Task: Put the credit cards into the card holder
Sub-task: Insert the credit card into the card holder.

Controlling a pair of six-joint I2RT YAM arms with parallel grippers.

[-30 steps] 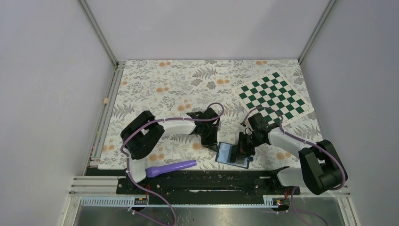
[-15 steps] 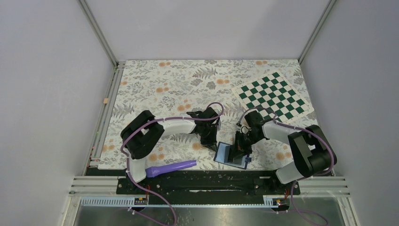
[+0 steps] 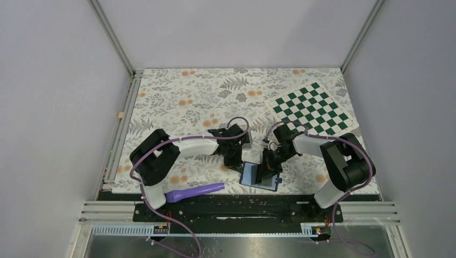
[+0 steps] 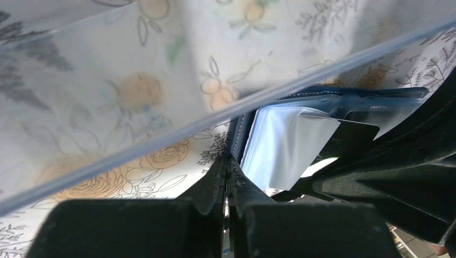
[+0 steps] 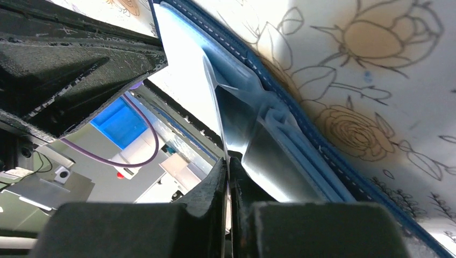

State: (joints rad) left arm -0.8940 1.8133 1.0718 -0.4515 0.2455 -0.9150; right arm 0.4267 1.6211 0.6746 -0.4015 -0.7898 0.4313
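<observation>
The navy blue card holder (image 3: 250, 175) lies open on the floral cloth near the front edge, its light blue inside up. My left gripper (image 3: 236, 163) is at its left edge; in the left wrist view the gripper (image 4: 228, 161) is shut with its tips on the holder's navy edge (image 4: 237, 137). My right gripper (image 3: 266, 167) is over the holder's right half. In the right wrist view it (image 5: 228, 158) is shut on a thin dark credit card (image 5: 269, 156), whose far end lies in the holder's pocket (image 5: 301, 102). The card also shows in the left wrist view (image 4: 357, 134).
A green and white chequered mat (image 3: 314, 110) lies at the back right. A purple tube-like object (image 3: 194, 191) lies at the front left by the black rail (image 3: 242, 207). A clear plastic box (image 4: 161, 80) stands just behind the left gripper.
The right gripper and the card holder have shifted left and the right arm has folded in. The left gripper has moved slightly left with the holder's edge.
</observation>
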